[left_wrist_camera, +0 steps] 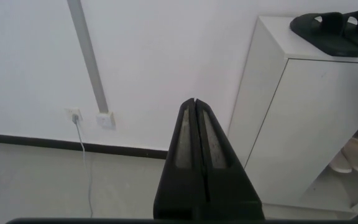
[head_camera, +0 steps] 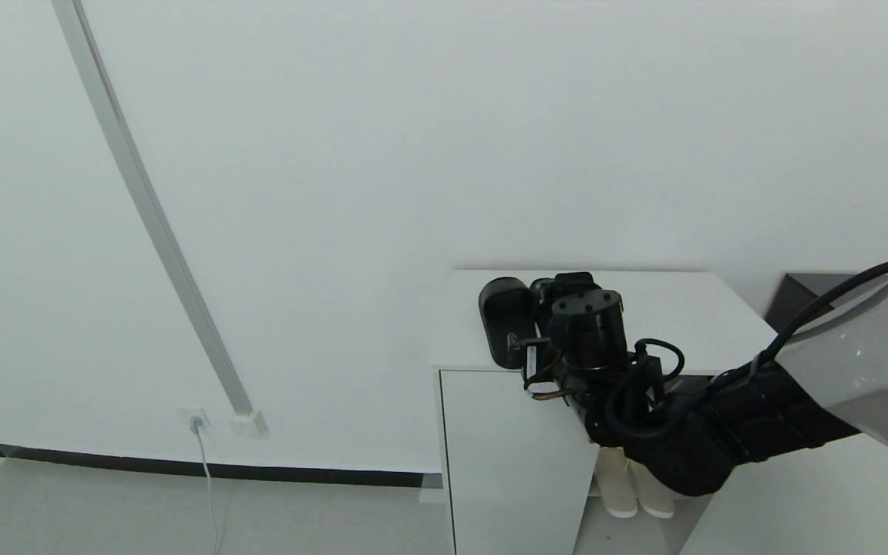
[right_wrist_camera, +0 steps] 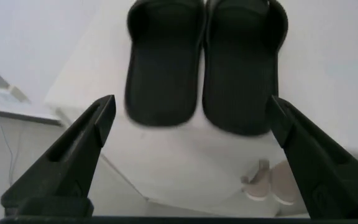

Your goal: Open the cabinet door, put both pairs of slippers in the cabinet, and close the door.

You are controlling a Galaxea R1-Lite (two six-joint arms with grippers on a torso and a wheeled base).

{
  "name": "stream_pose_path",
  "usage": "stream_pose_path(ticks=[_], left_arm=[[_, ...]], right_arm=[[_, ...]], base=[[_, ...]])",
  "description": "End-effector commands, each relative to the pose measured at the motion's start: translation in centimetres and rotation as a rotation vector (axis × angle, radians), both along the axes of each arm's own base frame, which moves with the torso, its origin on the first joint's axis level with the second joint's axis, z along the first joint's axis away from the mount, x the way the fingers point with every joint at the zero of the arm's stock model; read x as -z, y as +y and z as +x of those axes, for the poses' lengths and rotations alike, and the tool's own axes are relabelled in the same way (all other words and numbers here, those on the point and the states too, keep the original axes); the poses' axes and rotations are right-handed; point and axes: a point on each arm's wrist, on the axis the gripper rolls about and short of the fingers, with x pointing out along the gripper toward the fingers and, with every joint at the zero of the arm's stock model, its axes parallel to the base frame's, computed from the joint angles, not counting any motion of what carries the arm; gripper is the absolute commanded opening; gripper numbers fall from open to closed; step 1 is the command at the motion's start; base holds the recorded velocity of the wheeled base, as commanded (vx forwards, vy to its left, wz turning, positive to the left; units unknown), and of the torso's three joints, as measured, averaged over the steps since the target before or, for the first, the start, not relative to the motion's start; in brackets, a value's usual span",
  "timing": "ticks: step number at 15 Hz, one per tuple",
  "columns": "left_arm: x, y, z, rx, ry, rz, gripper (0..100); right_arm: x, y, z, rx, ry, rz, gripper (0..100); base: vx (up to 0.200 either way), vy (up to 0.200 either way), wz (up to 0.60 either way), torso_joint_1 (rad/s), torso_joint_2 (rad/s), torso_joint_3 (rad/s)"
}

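Note:
A pair of black slippers (head_camera: 504,316) (left_wrist_camera: 334,25) (right_wrist_camera: 163,68) lies side by side on top of the white cabinet (head_camera: 691,308) (left_wrist_camera: 316,124) (right_wrist_camera: 185,168), near its left front corner. My right gripper (right_wrist_camera: 191,106) hangs open just in front of and above them, one finger on each outer side, touching nothing. The right arm (head_camera: 589,327) hides part of the pair in the head view. A pair of white slippers (head_camera: 637,489) (left_wrist_camera: 352,155) (right_wrist_camera: 272,180) rests inside the cabinet's open right half. My left gripper (left_wrist_camera: 194,102) is shut and empty, held off to the cabinet's left.
The cabinet's left door (head_camera: 513,462) is shut. A white panel (head_camera: 798,501) reaches out at lower right. On the wall left of the cabinet are a socket with a cable (head_camera: 196,422) (left_wrist_camera: 74,116) and a grey conduit (head_camera: 151,208). Bare floor lies left of the cabinet.

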Motion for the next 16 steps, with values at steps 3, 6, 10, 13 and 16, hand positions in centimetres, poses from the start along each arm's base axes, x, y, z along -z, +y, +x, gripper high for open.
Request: stream_pose_path(ticks=[3,6,10,13,16], left_arm=[[0.0,0.0,0.0,0.000,0.001,-0.001,0],[0.0,0.0,0.0,0.000,0.001,-0.001,0],[0.0,0.0,0.0,-0.002,0.001,0.000,0],[0.0,0.0,0.0,-0.002,-0.001,-0.002,0],[0.0,0.0,0.0,-0.002,0.001,-0.002,0]], right_arm=[[2.1,0.0,0.8,0.017,0.033,-0.012,100],[4.3,0.2,1.9,0.033,0.048,-0.009,100],[5.0,0.2,4.0,0.055,0.017,0.012,100],[5.0,0.5,6.2,0.052,-0.017,-0.001,100],[5.3,0.6,7.7,0.045,-0.033,-0.016,100]], base=[[0.200,0.000,0.00,0.006,0.00,0.004],[0.067,0.000,0.00,0.001,0.00,0.001],[0.000,0.000,0.00,0.000,0.00,0.000],[0.000,0.000,0.00,0.000,0.00,0.000],[0.000,0.000,0.00,0.000,0.00,0.000]])
